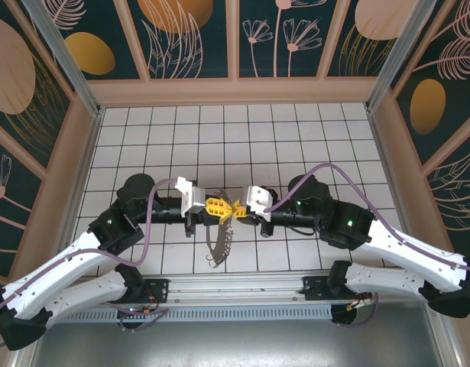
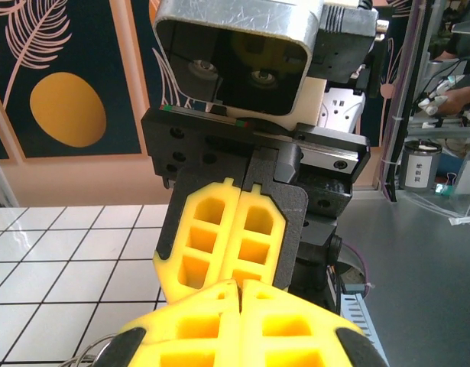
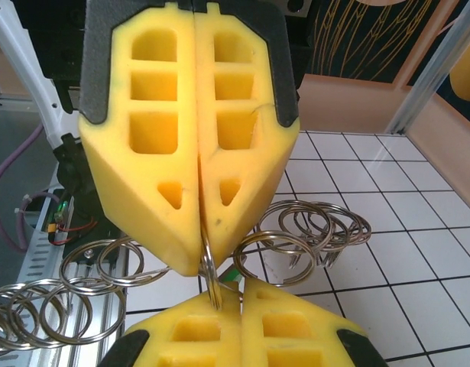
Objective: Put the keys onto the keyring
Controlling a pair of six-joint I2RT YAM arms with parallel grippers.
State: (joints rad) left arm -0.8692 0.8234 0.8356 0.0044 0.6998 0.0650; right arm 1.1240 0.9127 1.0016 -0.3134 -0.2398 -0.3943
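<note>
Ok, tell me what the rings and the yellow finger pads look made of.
Keyring rings: metal, likely steel; silvery and polished, with bright glints. Finger pads: probably moulded plastic or rubber; matte yellow, with hollow pockets.

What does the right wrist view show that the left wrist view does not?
Right wrist view: a chain of silvery metal rings, one pinched in the shut yellow jaws of the left gripper. Left wrist view: the silvery camera box above the right gripper, a grey tabletop. Both: jaws meeting tip to tip, white tiled floor.
</note>
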